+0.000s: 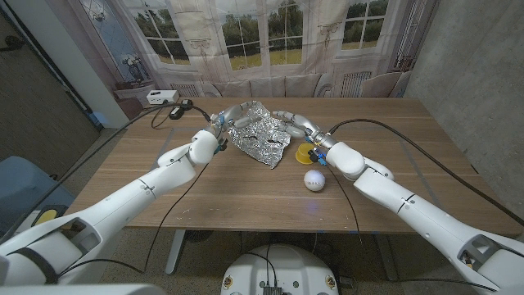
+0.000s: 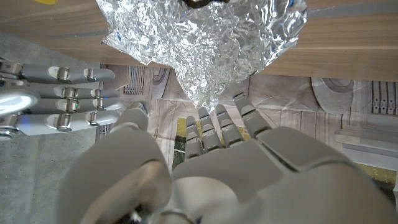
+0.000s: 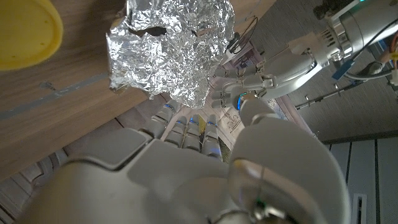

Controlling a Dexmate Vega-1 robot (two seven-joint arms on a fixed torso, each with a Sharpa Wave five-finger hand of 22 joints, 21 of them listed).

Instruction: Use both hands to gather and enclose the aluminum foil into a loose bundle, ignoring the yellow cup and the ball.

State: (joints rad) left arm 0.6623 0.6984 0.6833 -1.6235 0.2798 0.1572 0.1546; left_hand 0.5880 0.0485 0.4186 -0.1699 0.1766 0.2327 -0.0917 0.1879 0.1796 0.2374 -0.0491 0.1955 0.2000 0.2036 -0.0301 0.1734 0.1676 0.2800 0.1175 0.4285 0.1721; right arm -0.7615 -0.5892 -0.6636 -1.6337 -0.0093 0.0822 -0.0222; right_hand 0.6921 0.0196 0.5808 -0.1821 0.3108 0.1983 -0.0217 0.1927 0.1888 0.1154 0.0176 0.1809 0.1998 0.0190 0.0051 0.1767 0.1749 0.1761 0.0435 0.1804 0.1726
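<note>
Squarely between the two hands, the foil (image 1: 260,133) lies crumpled on the far middle of the table (image 1: 205,188), its long axis running from the far left corner down toward the cup (image 1: 306,152) at its near right. The left hand (image 1: 219,124) stands at the foil's left edge and the right hand (image 1: 296,124) at its right edge, both about equally near, fingers reaching toward each other over the far part of the sheet. Whether either hand actually touches the foil cannot be told from the head view. The cup sits just beside the foil's near right corner, close under the right wrist, and the ball (image 1: 314,180) lies nearer the robot, apart from the sheet.

From the left wrist view, the left hand (image 2: 217,155) shows its fingers (image 2: 211,127) extended and slightly apart, their tips close under a hanging point of the foil (image 2: 199,43), holding nothing. The right hand's fingers (image 2: 68,99) appear beside it, straight and side by side. From the right wrist view, the right hand (image 3: 186,155) points its fingers (image 3: 186,127) at the foil (image 3: 171,43), held together and empty, with the cup (image 3: 25,31) off to the side. The likely next move is an inward sweep from both sides, and the right hand's path runs closest to the cup.
</note>
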